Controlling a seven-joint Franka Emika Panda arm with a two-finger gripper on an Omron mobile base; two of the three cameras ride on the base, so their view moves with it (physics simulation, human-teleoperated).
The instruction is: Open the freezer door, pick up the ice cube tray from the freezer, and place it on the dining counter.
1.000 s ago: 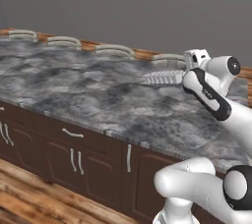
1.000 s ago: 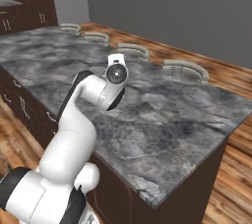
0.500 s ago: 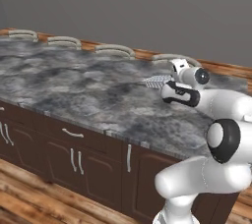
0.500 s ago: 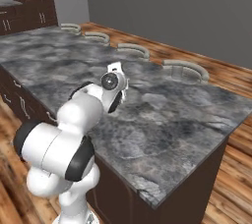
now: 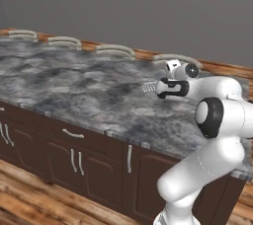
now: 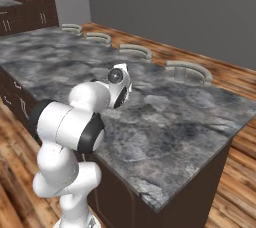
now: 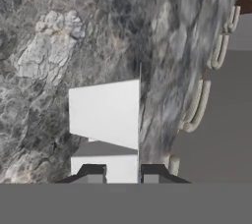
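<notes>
Dark grey marbled stone counter top looks smooth and faintly polished over dark brown wood cabinets with silver metal handles; floor is warm wood planking.

I see the ice cube tray, white underside facing the hand view, held low over the bench: dark grey marbled top, brown cabinets. Tray sticks out toward 9 o'clock in left base view.

Ice cube tray held out level over the dining counter in front of the gripper, toward the counter's far right part, with four stool backs lined along the counter's far edge behind it.
</notes>
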